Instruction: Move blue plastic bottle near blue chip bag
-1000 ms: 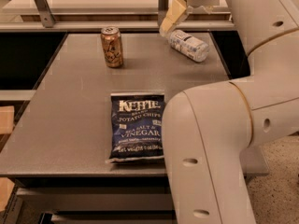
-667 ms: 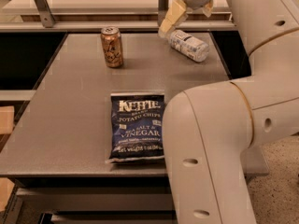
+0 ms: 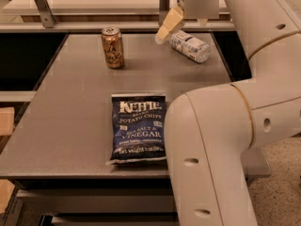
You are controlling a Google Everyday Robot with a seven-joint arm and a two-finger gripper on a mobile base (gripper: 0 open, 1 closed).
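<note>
The blue plastic bottle [image 3: 190,46] lies on its side at the far right of the grey table [image 3: 70,107], white cap end toward the right. The blue chip bag [image 3: 138,128] lies flat near the table's front edge, label up, well apart from the bottle. My gripper [image 3: 181,31] hangs just above the bottle's left end, open and empty. One tan finger [image 3: 169,25] slants down to the left of the bottle; the other is hidden behind the wrist. My white arm fills the right foreground and covers the table's front right corner.
A gold-brown soda can [image 3: 113,47] stands upright at the back left of the table. A metal rail and a pale shelf [image 3: 94,6] run behind the table. Dark gaps lie to the left and right of the tabletop.
The wrist has shifted slightly above the bottle. The bottle, the bag and the can have not moved.
</note>
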